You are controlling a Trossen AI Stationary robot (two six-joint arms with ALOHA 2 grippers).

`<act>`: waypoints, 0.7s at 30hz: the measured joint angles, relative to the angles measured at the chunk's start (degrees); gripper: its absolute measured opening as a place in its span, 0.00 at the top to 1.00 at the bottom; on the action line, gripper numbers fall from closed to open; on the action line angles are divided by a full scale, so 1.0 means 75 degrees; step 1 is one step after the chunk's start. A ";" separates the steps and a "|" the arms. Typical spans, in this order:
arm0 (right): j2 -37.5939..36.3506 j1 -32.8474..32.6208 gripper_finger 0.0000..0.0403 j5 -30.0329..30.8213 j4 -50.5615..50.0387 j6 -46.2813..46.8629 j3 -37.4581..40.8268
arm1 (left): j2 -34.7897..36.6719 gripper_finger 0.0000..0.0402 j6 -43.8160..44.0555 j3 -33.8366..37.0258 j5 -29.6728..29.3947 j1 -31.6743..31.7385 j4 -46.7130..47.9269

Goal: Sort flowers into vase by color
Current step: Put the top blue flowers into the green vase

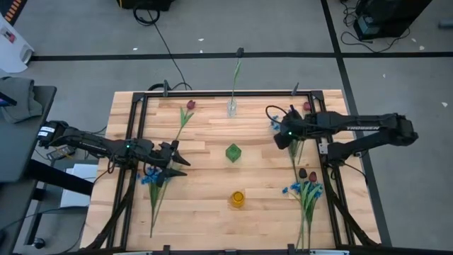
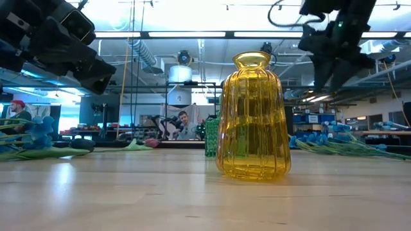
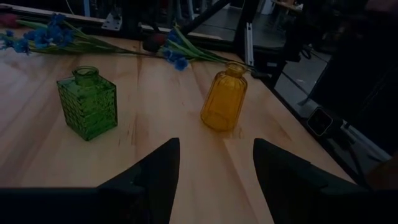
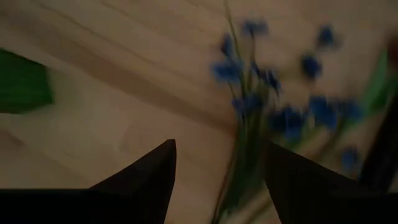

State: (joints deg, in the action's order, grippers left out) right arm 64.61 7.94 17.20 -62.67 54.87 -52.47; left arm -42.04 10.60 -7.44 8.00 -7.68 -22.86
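Observation:
My left gripper (image 1: pixel 181 157) (image 3: pixel 216 142) hangs open above the table's left half, pointing toward the green vase (image 1: pixel 233 152) (image 3: pixel 87 102) and the yellow vase (image 1: pixel 237 199) (image 3: pixel 225 99). A blue-blossomed flower (image 1: pixel 150 177) lies flat just near of it. My right gripper (image 1: pixel 278 134) (image 4: pixel 221 144) is open above a blue spray (image 1: pixel 274 124) (image 4: pixel 273 93) whose stems (image 1: pixel 296 152) lie on the wood. A red tulip (image 1: pixel 190 105) lies left of a clear vase (image 1: pixel 231 108) that holds one green stem (image 1: pixel 236 71). More blue and red flowers (image 1: pixel 306 190) lie near the right edge.
A black frame (image 1: pixel 134 127) runs round the table top. The three vases stand in a line down the table's middle, the yellow one (image 2: pixel 252 115) nearest. One red bud (image 1: pixel 306 106) lies at the far right. Bare wood (image 1: pixel 205 177) lies between the vases and the left flowers.

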 joint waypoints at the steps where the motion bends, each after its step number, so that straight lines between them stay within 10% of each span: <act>1: 0.0046 0.0084 0.40 -0.0211 -0.0166 0.0277 0.0000 | 0.0000 0.48 -0.0002 0.0000 -0.0021 0.0000 -0.0002; 21: 0.1603 0.0309 0.40 -0.1676 -0.0321 0.1355 0.0662 | 0.0000 0.48 -0.0011 0.0000 -0.0054 0.0000 0.0006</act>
State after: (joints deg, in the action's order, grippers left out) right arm 76.64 10.26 4.63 -65.08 65.04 -47.50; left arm -42.04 10.52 -7.44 7.60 -7.68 -22.81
